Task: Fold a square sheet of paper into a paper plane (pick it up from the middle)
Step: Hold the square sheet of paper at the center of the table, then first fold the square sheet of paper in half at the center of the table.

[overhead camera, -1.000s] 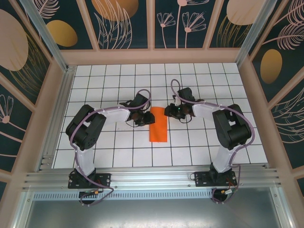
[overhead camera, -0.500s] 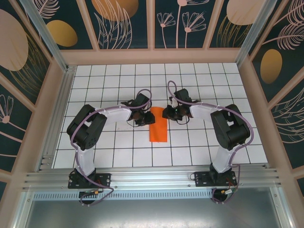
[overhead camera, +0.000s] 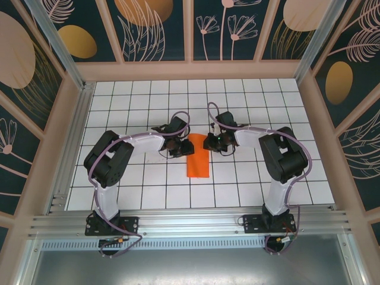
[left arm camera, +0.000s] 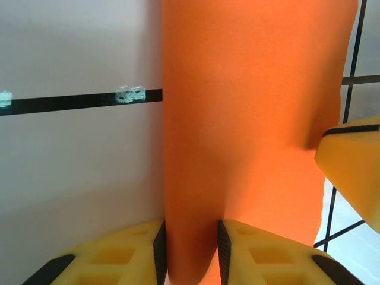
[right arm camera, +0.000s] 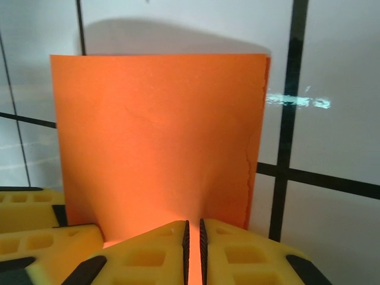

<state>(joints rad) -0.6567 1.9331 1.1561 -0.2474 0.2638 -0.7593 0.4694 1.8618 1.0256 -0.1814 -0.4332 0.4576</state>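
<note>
**Right gripper closing on the far end of the folded orange sheet, left still part open around its edge**

The square sheet of paper [overhead camera: 198,158] is lying folded into a rectangle at the middle of the table [overhead camera: 130,178], its long side running near to far. The left gripper [overhead camera: 183,147] is part open around the sheet's left edge near the far corner, with orange filling the gap between its jaws. The right gripper [overhead camera: 209,142] is pinching the far right edge, jaws almost together on a sliver of paper.

This is probably the start of a nose fold. Doing it well is calling for one side anchoring while the other is lifting and turning its corner inward. The pull should be gentle, since the right edge is already looking slightly ragged.

The table is showing smooth white tiles with dark grid lines [right arm camera: 294,119], likely slippery under thin paper. Dark floral panels [overhead camera: 154,29] are enclosing the cell, and an aluminium rail [overhead camera: 190,222] is crossing the near edge.
</note>
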